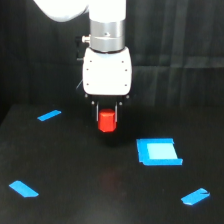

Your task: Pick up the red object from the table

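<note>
Nearest on the black bench (75, 170) lie blue tape strips (23, 189); a flat blue square piece (159, 151) sits right of centre. Farther back, the hand (107, 116) is closed around the red object (107, 122), which appears lifted clear. The pickup looks essentially done.

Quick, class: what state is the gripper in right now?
Gripper: closed on the red object, held clear of the table.
</note>
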Robot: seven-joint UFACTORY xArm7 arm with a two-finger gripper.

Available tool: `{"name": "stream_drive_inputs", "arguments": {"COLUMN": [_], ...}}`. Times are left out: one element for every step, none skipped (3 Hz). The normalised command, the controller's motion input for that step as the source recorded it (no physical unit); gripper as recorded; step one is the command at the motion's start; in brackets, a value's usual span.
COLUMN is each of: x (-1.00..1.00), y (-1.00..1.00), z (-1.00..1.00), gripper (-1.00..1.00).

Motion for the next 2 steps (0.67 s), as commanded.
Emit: {"name": "stream_drive_inputs", "arguments": {"x": [0.00, 0.17], "y": [0.02, 0.04], "z": [0.97, 0.95], "gripper": [-1.00, -1.00]}}
